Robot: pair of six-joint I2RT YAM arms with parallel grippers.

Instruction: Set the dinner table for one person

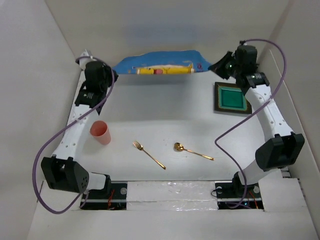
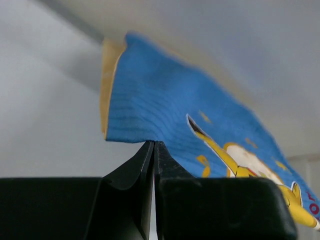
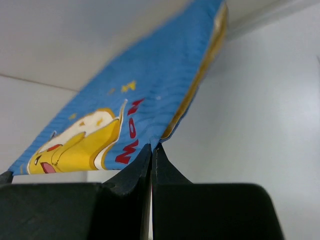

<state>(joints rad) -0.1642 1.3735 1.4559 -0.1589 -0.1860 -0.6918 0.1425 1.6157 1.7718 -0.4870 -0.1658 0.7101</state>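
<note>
white panels wall the dinner table (image 1: 165, 110), which lies beneath both arms. left gripper (image 2: 153, 144) and right gripper (image 3: 151, 146) each clamp a corner of the blue placemat (image 1: 160, 62), held up at the far wall; lowering both evenly should lay it flat.

A blue cartoon-printed placemat (image 1: 159, 63) is seen spread wide, and nearer than it are found a pink cup (image 1: 100, 132) off its left end, a gold fork (image 1: 148, 154) and a gold spoon (image 1: 192, 151) well before its middle, and a dark-framed green square dish (image 1: 232, 98) just off its right end.
</note>
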